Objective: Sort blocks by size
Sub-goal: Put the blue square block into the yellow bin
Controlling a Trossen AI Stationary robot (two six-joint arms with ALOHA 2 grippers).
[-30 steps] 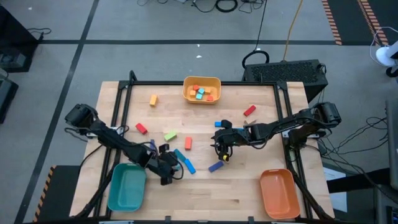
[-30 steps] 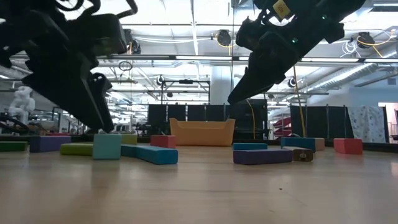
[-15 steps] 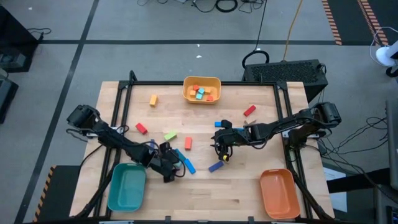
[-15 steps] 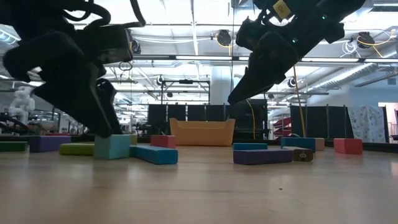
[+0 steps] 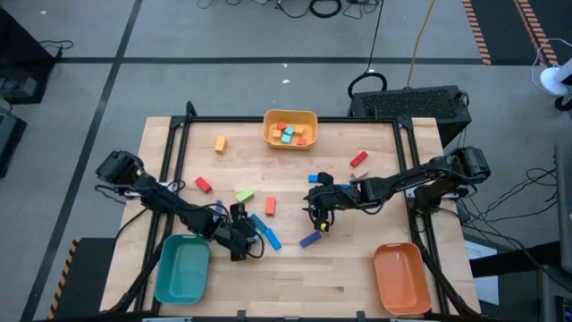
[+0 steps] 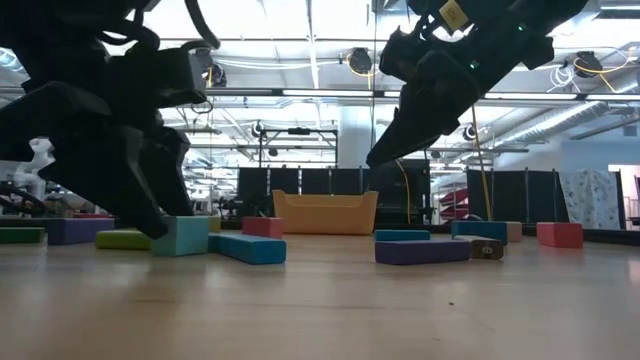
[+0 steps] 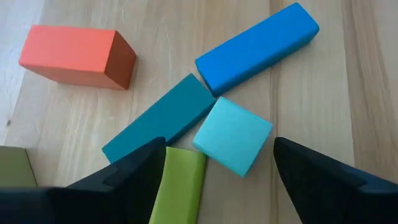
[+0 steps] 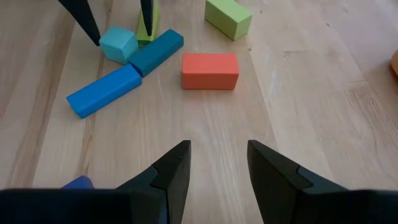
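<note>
Left end effector (image 7: 214, 168) is spread wide around the cube (image 7: 232, 135) at seven o'clock on the desk (image 5: 340, 268). The teal bar (image 7: 160, 127) and green bar (image 7: 177, 185) touch it; closing may pinch or drag them. Right end effector (image 8: 214, 163) hangs empty, half-open.

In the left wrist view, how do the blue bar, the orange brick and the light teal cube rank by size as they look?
1. blue bar, longest
2. orange brick, shorter but thicker; it could swap with the bar
3. light teal cube, smallest
</note>
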